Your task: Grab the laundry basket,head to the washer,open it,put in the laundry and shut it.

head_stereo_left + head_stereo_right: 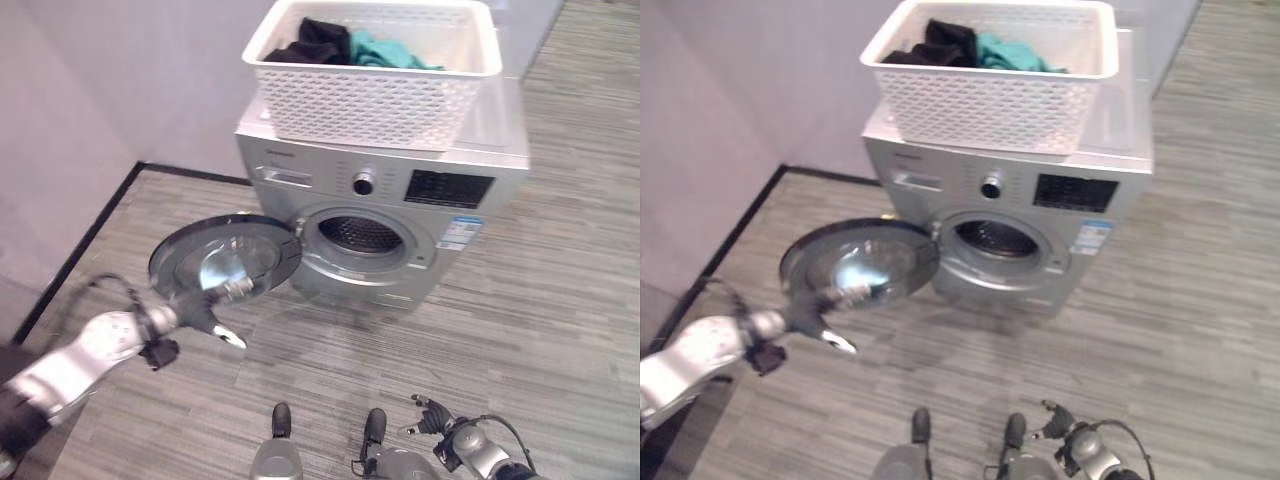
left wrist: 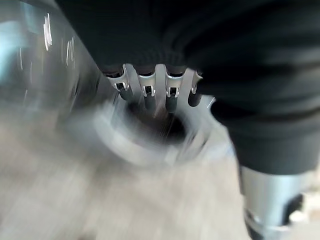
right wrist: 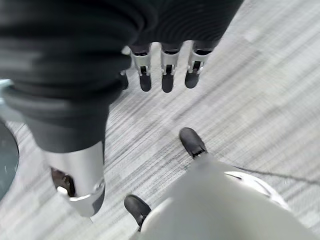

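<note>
the white laundry basket (image 1: 375, 85) sits on top of the silver washer (image 1: 390, 195), with dark and teal laundry (image 1: 350, 45) inside it. the washer's round door (image 1: 225, 260) stands swung wide open to the left, leaving the drum opening (image 1: 360, 235) exposed. the left hand (image 1: 215, 315) is at the door's lower edge, fingers relaxed and gripping nothing. the right hand (image 3: 162, 75) hangs low over the grey floor (image 1: 540, 320), fingers loosely straight and empty.

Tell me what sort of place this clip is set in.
Probably a laundry corner of a home or a mock-up room: a front-loading washer with its door swung open, a white laundry basket of clothes on top, wood-look flooring and plain walls.
</note>
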### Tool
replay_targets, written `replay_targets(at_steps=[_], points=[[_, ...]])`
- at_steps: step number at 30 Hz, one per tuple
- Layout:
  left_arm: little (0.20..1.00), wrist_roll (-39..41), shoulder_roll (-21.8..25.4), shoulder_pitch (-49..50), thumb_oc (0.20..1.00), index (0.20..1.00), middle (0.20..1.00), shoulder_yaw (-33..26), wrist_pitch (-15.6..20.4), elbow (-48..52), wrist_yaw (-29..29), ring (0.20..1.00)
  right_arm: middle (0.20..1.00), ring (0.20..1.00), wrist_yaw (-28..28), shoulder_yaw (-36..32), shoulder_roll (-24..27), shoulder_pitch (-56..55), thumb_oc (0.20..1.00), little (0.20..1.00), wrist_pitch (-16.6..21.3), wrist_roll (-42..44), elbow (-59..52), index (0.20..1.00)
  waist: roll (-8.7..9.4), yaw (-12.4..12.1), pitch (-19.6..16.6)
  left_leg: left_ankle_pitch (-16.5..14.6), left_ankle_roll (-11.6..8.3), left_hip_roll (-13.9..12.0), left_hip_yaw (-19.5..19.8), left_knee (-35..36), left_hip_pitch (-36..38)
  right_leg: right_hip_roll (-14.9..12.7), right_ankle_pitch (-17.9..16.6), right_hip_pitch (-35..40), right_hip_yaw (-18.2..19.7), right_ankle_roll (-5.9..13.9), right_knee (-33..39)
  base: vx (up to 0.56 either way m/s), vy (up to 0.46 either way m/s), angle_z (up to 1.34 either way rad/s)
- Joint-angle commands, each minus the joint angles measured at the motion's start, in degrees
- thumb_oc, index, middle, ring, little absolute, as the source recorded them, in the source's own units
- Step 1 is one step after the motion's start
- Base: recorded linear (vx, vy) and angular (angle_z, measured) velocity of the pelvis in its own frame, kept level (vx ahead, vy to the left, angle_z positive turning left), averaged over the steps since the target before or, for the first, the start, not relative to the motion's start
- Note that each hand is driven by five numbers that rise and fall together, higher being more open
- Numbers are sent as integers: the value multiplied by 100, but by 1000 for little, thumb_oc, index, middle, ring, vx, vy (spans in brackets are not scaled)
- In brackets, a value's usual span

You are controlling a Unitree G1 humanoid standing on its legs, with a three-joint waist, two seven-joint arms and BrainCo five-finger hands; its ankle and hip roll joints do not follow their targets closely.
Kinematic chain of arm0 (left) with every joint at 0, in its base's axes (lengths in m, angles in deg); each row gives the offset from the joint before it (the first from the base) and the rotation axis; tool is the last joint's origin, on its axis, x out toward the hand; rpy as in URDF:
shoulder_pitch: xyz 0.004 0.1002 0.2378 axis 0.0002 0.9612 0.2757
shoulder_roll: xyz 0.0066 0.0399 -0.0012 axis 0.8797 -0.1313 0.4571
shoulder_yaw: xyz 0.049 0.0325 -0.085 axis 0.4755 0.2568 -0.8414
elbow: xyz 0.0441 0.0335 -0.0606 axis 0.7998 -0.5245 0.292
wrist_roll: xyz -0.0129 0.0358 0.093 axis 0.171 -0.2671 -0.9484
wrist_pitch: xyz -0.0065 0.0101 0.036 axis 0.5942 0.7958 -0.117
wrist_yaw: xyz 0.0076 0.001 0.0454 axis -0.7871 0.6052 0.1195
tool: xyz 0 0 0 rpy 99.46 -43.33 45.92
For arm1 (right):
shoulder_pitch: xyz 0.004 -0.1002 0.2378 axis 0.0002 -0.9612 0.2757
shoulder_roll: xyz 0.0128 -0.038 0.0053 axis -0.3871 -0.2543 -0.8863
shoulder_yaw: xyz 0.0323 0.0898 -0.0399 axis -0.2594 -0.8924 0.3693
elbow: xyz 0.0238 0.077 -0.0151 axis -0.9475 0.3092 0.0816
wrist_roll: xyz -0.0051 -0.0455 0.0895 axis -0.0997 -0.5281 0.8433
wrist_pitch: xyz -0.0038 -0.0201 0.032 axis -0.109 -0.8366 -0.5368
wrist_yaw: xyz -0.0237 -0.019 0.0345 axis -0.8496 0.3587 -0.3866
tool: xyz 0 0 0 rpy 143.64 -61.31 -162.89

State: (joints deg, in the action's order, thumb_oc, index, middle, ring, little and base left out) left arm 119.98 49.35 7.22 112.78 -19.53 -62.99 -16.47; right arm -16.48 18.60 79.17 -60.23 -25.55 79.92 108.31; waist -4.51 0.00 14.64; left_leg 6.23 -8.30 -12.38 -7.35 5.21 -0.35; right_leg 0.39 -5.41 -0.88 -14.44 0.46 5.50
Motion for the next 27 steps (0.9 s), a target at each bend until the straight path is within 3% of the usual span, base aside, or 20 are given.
replay_targets(at_steps=[1,2,4,5,8,12,15,17,27], points=[[1000,-467,-621,-146,1000,1000,1000,-145,-7,-807,-141,1000,1000,1000,-172,-283,-132,73,1000,1000,194,220,-288,1000,164,150,39,248,-43,-351,-251,-22,-357,-159,798,190,344,314,-50,-24,25,-26],[1000,-985,-957,-310,1000,1000,1000,-204,88,-1243,-488,1000,1000,1000,-246,-347,-81,74,1000,1000,202,287,-354,1000,191,174,63,249,-34,-344,-247,-22,-402,-171,776,128,357,316,-50,-39,11,-18],[1000,-2788,-2335,-879,1000,1000,1000,-725,69,-3049,-1650,1000,1000,1000,-473,-391,-108,241,1000,1000,177,382,-347,1000,304,228,199,265,1,-304,-188,-22,-542,-202,716,-20,364,324,-50,-87,-3,-12],[1000,-3217,-2883,-1236,1000,1000,1000,-893,-8,-3881,-1901,1000,1000,1000,-590,-376,-132,352,1000,1000,163,429,-391,1000,351,263,273,269,11,-286,-179,-25,-603,-215,685,-88,390,331,-50,-112,13,11],[1000,-3797,-3466,-2178,1000,1000,1000,-1318,-231,-5728,-2440,1000,1000,1000,-841,-390,-160,674,1000,1000,123,487,-427,1000,483,352,514,310,11,-272,-258,-22,-761,-266,572,-293,431,365,-68,-104,36,6],[1000,-4101,-3432,-2760,1000,1000,1000,-1420,-374,-6487,-2716,1000,1000,1000,-935,-356,-210,804,1000,1000,185,611,-523,1000,592,395,610,343,9,-279,-286,-21,-890,-275,497,-441,468,382,-66,-38,4,-5],[1000,-4239,-3081,-3164,1000,1000,1000,-1975,-576,-7066,-3480,1000,1000,1000,-1171,-243,-276,839,1000,1000,377,797,-915,1000,741,449,668,393,-9,-285,-256,-21,-1097,-275,415,-639,473,402,-56,-47,-26,0],[1000,-4160,-2855,-3110,1000,1000,1000,-2231,-617,-7178,-3676,1000,1000,1000,-1233,-189,-280,833,1000,1000,426,875,-1107,1000,772,449,677,409,-23,-300,-260,-21,-1193,-278,396,-713,457,418,-50,-35,-25,-6],[1000,-4023,-2535,-2868,1000,1000,1000,-2525,-596,-7035,-4000,1000,1000,1000,-1302,-363,-208,794,1000,1000,490,1113,-1071,1000,722,382,631,424,-52,-323,-295,-21,-1153,-254,459,-652,453,393,-50,-7,-8,-3]])
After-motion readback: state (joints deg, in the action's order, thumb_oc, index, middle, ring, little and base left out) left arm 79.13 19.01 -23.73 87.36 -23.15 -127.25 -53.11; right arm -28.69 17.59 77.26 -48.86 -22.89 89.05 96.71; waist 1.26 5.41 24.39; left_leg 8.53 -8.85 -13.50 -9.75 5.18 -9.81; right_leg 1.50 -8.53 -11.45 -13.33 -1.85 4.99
